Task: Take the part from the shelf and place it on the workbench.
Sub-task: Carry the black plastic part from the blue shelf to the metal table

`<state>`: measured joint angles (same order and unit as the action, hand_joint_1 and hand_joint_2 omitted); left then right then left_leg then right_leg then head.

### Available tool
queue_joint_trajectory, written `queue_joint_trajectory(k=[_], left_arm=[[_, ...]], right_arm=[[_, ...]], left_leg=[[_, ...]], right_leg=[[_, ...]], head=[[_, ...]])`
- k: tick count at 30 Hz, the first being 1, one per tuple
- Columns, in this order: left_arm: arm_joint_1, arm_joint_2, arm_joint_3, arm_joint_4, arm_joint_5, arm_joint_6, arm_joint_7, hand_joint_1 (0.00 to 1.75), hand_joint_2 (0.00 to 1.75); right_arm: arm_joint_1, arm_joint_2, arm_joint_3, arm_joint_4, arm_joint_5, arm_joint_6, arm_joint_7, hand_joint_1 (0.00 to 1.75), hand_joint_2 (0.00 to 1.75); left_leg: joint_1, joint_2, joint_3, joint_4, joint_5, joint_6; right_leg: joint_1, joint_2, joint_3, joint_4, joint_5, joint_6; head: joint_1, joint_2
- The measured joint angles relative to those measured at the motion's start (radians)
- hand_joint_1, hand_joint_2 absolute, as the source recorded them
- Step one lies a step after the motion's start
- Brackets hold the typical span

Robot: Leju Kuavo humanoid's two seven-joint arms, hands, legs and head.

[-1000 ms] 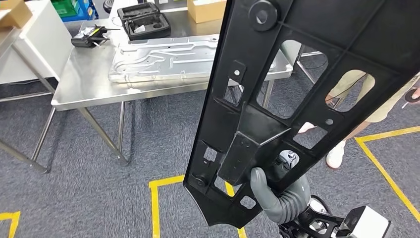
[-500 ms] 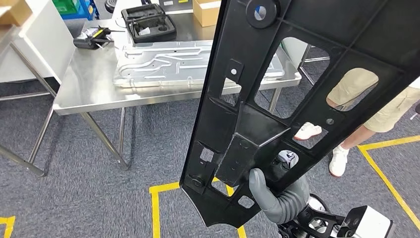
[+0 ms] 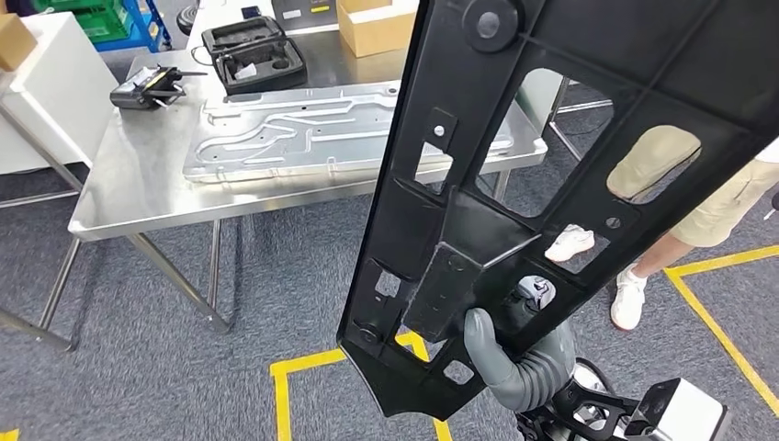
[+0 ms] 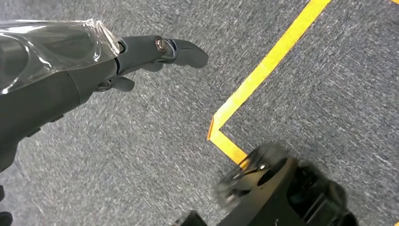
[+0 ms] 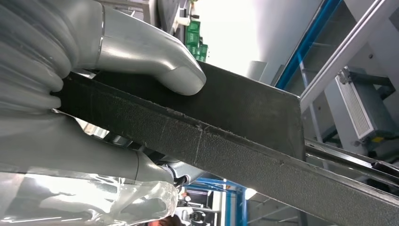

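The right hand (image 3: 514, 354), at the frame's lower centre, is gripping the long black ribbed plastic panel (image 3: 570, 175) by its lower end, probably to carry it upright toward the stainless-steel workbench (image 3: 138, 184) at upper left. The left hand (image 4: 141, 56) is hanging empty, fingers extended.

You see a black part (image 3: 551, 184) gripped by your grey right hand (image 3: 514, 363). Behind it stands a silver steel bench (image 3: 138, 184); beneath lies speckled grey carpet (image 3: 184, 367) with yellow tape lines (image 3: 280, 395).
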<state>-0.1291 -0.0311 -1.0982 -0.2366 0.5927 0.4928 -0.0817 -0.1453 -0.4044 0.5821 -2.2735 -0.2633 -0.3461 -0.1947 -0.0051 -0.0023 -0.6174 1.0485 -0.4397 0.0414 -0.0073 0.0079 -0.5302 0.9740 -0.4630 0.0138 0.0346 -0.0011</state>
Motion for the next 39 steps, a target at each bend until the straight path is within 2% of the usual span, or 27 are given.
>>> queue_joint_trajectory(k=[1,2,4,6,8,10,11,12,13,14,15,16,17,20,22,25,26,27,28,29,31,32,33,35,36,37,39], left_arm=[[0.001,0.001,0.0,0.0,0.0,0.0,0.0,0.0,1.75],[0.001,0.001,0.0,0.0,0.0,0.0,0.001,0.0,1.75],[0.002,0.001,0.0,0.0,0.0,-0.001,0.003,0.0,1.75],[0.002,0.002,0.0,0.0,0.001,-0.001,0.006,0.0,1.75],[-0.002,0.003,0.0,0.0,0.002,0.0,0.007,0.0,1.75],[-0.005,0.003,0.0,0.0,0.002,0.0,0.007,0.0,1.75],[-0.004,0.003,0.0,0.0,0.003,0.0,0.008,0.0,1.75],[-0.004,0.003,0.0,0.0,0.003,-0.001,0.008,0.0,1.75],[-0.003,0.003,0.0,0.0,0.003,-0.001,0.008,0.0,1.75],[-0.003,0.003,0.0,0.0,0.003,-0.001,0.008,0.0,1.75],[-0.004,0.003,0.0,0.0,0.003,-0.001,0.008,0.0,1.75],[-0.005,0.003,0.0,0.0,0.003,-0.001,0.009,0.0,1.75],[-0.006,0.003,0.0,0.0,0.003,-0.001,0.009,0.0,1.75],[-0.007,0.003,0.0,0.0,0.003,-0.001,0.01,0.0,1.75],[-0.009,0.004,0.0,0.0,0.004,-0.001,0.009,0.0,1.75],[-0.009,0.003,0.0,0.0,0.005,-0.001,0.008,0.0,1.75],[-0.009,0.003,0.0,0.0,0.006,0.0,0.008,0.0,1.75],[-0.009,0.003,0.0,0.0,0.007,0.0,0.007,0.0,1.75],[-0.01,0.003,0.0,0.0,0.008,0.0,0.006,0.0,1.75],[-0.01,0.003,0.0,0.0,0.008,0.0,0.006,0.0,1.75],[-0.005,0.004,0.0,0.0,0.008,0.0,0.007,0.0,1.75],[-0.004,0.004,0.0,0.0,0.008,0.0,0.007,0.0,1.75],[-0.004,0.004,0.0,0.0,0.009,0.0,0.007,0.0,1.75],[-0.005,0.004,0.0,0.0,0.009,0.0,0.007,0.0,1.75],[-0.005,0.004,0.0,0.0,0.009,0.001,0.007,0.0,1.75],[-0.005,0.004,0.0,0.0,0.009,0.001,0.007,0.0,1.75],[-0.005,0.005,0.0,0.0,0.009,0.001,0.007,0.0,1.75]], right_arm=[[0.0,0.0,0.0,0.0,0.0,0.0,-0.001,1.75,1.75],[0.0,0.0,0.0,0.0,0.0,0.0,-0.001,1.75,1.75],[0.0,0.0,0.0,0.0,0.0,0.0,-0.002,1.75,1.75],[-0.004,0.0,-0.001,0.001,-0.002,0.0,-0.004,1.75,1.75],[-0.011,0.0,-0.003,0.001,-0.005,0.0,-0.005,1.75,1.75],[-0.013,0.0,-0.004,0.002,-0.008,0.0,-0.005,1.75,1.75],[-0.013,0.0,-0.004,0.002,-0.009,0.0,-0.005,1.75,1.75],[-0.013,0.0,-0.005,0.002,-0.009,0.0,-0.005,1.75,1.75],[-0.013,0.0,-0.006,0.002,-0.009,0.0,-0.005,1.75,1.75],[-0.014,0.0,-0.007,0.002,-0.009,0.0,-0.005,1.75,1.75],[-0.014,0.0,-0.007,0.003,-0.009,0.0,-0.005,1.75,1.75],[-0.015,0.0,-0.008,0.003,-0.009,0.001,-0.005,1.75,1.75],[-0.015,0.0,-0.008,0.004,-0.009,0.001,-0.005,1.75,1.75],[-0.017,0.0,-0.009,0.004,-0.009,0.001,-0.005,1.75,1.75],[-0.02,0.0,-0.009,0.004,-0.009,0.001,-0.005,1.75,1.75],[-0.023,0.0,-0.009,0.004,-0.01,0.003,-0.005,1.75,1.75],[-0.023,0.0,-0.009,0.004,-0.01,0.003,-0.005,1.75,1.75],[-0.022,0.0,-0.009,0.005,-0.01,0.004,-0.005,1.75,1.75],[-0.022,0.0,-0.009,0.005,-0.011,0.004,-0.005,1.75,1.75],[-0.023,0.0,-0.009,0.005,-0.011,0.004,-0.005,1.75,1.75],[-0.023,0.001,-0.009,0.006,-0.012,0.004,-0.005,1.75,1.75],[-0.024,0.001,-0.009,0.007,-0.013,0.004,-0.004,1.75,1.75],[-0.024,0.0,-0.009,0.007,-0.014,0.004,-0.004,1.75,1.75],[-0.026,0.0,-0.009,0.008,-0.017,0.005,-0.005,1.75,1.75],[-0.027,0.001,-0.009,0.008,-0.018,0.005,-0.006,1.75,1.75],[-0.029,0.001,-0.009,0.008,-0.019,0.005,-0.006,1.75,1.75],[-0.03,0.001,-0.01,0.008,-0.019,0.005,-0.006,1.75,1.75]], left_leg=[[-0.004,0.0,0.017,-0.05,0.023,0.006],[-0.008,-0.001,0.023,-0.075,0.033,0.011],[-0.01,-0.002,0.032,-0.083,0.031,0.02],[-0.004,-0.002,0.052,-0.091,0.035,0.03],[0.0,-0.002,0.067,-0.096,0.03,0.037],[0.001,-0.002,0.074,-0.096,0.02,0.04],[0.002,-0.003,0.079,-0.096,0.014,0.039],[0.003,-0.003,0.086,-0.096,0.007,0.037],[0.003,-0.004,0.096,-0.096,0.0,0.035],[0.004,-0.004,0.107,-0.096,-0.008,0.032],[0.004,-0.005,0.117,-0.095,-0.017,0.027],[0.003,-0.004,0.123,-0.094,-0.024,0.022],[0.002,-0.004,0.127,-0.095,-0.032,0.015],[0.002,-0.002,0.134,-0.08,-0.044,-0.003],[0.006,-0.001,0.106,-0.013,-0.056,-0.01],[0.01,-0.001,-0.025,0.181,-0.114,-0.023],[0.011,-0.001,-0.063,0.218,-0.134,-0.025],[0.011,-0.001,-0.084,0.221,-0.14,-0.025],[0.01,-0.001,-0.087,0.189,-0.125,-0.022],[0.01,-0.001,-0.078,0.13,-0.086,-0.018],[0.005,-0.001,-0.053,0.0,0.028,-0.008],[0.002,-0.001,-0.043,-0.041,0.068,-0.004],[0.0,-0.001,-0.037,-0.062,0.088,-0.001],[0.001,-0.001,-0.02,-0.07,0.078,0.009],[0.003,-0.001,-0.01,-0.075,0.072,0.016],[0.004,-0.001,0.002,-0.079,0.066,0.025],[0.005,-0.003,0.026,-0.084,0.05,0.035]], right_leg=[[0.0,0.001,0.005,-0.002,-0.005,0.004],[-0.001,0.002,0.007,-0.003,-0.007,0.01],[-0.002,0.003,0.011,0.002,-0.005,0.023],[-0.002,0.001,0.001,0.04,-0.012,0.033],[-0.004,-0.001,-0.053,0.144,-0.051,0.04],[-0.005,-0.001,-0.135,0.269,-0.103,0.046],[-0.006,-0.001,-0.162,0.298,-0.111,0.049],[-0.007,-0.002,-0.171,0.289,-0.097,0.051],[-0.009,-0.002,-0.158,0.24,-0.06,0.052],[-0.011,-0.003,-0.13,0.165,-0.01,0.053],[-0.011,-0.005,-0.103,0.091,0.026,0.053],[-0.01,-0.007,-0.081,0.038,0.041,0.05],[-0.008,-0.008,-0.07,0.009,0.047,0.043],[-0.005,-0.006,-0.054,-0.001,0.037,0.018],[-0.008,-0.005,-0.033,-0.004,0.026,0.005],[-0.009,-0.005,-0.007,-0.004,0.003,-0.002],[-0.009,-0.004,0.004,-0.004,-0.007,-0.001],[-0.009,-0.002,0.019,-0.004,-0.019,0.0],[-0.009,-0.002,0.035,-0.004,-0.031,0.001],[-0.009,-0.001,0.053,-0.005,-0.044,0.003],[-0.008,0.002,0.081,-0.008,-0.069,0.01],[-0.007,0.004,0.091,-0.012,-0.079,0.015],[-0.006,0.007,0.098,-0.016,-0.085,0.02],[-0.005,0.008,0.105,-0.011,-0.083,0.029],[-0.005,0.006,0.097,0.015,-0.076,0.033],[-0.006,0.004,0.074,0.06,-0.073,0.035],[-0.006,0.001,-0.012,0.197,-0.1,0.039]], head=[[0.0,0.0],[0.0,0.0],[0.0,0.0],[0.001,0.0],[0.002,0.0],[0.003,0.0],[0.003,0.0],[0.003,0.0],[0.003,0.0],[0.003,0.0],[0.002,0.0],[0.002,0.0],[0.001,0.0],[0.001,0.0],[-0.001,0.0],[-0.004,0.0],[-0.004,0.0],[-0.004,0.0],[-0.004,0.0],[-0.004,0.0],[-0.004,0.0],[-0.005,0.0],[-0.005,0.0],[-0.005,0.0],[-0.005,0.0],[-0.004,0.0],[-0.004,0.0]])
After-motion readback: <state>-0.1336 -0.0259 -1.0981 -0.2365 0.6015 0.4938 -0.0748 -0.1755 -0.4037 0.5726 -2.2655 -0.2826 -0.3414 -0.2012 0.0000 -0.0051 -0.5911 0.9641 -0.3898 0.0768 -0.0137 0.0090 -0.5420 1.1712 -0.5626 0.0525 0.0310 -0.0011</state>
